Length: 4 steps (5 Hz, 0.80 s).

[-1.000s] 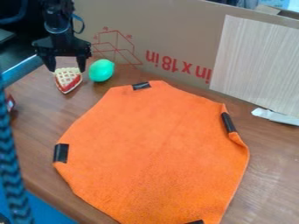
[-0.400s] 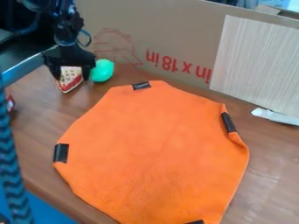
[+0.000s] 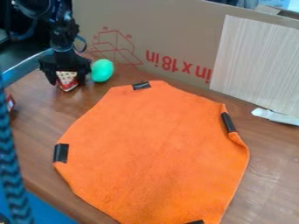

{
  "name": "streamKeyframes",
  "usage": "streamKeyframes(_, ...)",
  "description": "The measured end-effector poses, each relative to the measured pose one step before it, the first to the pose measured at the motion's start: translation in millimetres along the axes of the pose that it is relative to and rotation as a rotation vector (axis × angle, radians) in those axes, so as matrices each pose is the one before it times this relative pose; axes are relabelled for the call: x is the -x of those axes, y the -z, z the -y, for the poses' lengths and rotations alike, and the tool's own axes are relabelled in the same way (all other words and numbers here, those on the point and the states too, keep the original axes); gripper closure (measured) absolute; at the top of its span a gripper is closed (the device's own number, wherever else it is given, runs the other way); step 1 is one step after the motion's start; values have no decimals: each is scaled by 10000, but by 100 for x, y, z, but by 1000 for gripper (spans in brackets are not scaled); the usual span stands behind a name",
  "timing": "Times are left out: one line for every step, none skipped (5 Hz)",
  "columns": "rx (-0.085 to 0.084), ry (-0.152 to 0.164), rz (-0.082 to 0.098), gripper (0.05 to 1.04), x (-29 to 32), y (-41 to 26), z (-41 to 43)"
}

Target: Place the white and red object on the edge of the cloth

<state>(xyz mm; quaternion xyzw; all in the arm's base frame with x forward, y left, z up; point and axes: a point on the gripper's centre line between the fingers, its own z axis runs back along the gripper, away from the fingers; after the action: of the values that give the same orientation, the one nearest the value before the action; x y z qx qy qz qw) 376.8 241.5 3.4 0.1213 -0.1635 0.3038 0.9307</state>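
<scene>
A white-and-red wedge-shaped object with a lattice-patterned top [image 3: 67, 80] sits at the upper left of the view, over the brown wood-grain table [image 3: 35, 127] and off the cloth, a little way beyond its upper-left side. Its narrow end points toward the lower part of the view. The black two-finger gripper [image 3: 66, 80] hangs down over it with the fingers spread, one at each side of the wedge — released rather than clenched, though whether either finger touches it is too small to tell.

Just to the right of the gripper is a smooth, bright green egg-shaped object [image 3: 102, 70]. The wide orange fabric cloth [image 3: 152, 148] lies across the middle of the table, with black strips at its top, left, right and bottom edges; its right edge is folded over near the strip there.

Behind stands a brown cardboard panel with red markings [image 3: 169, 39], and a pale wood-grain board [image 3: 257, 65] is upright against it at the right. A crumpled white strip [image 3: 276, 116] lies by the board's foot. Along the left edge of the view runs a blue-and-black chevron-patterned column [image 3: 8, 166] — a small red object [image 3: 10, 103] shows beside it.
</scene>
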Motion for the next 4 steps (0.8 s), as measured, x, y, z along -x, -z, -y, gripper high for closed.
streamKeyframes(7, -142, -74, 137, -640, -242, -642)
streamKeyframes(92, -110, -140, 312, -491, 164, -201)
streamKeyframes(-1, -23, -10, 318, -31, 4, -184)
streamKeyframes(67, 34, -52, 318, 138, 56, 48)
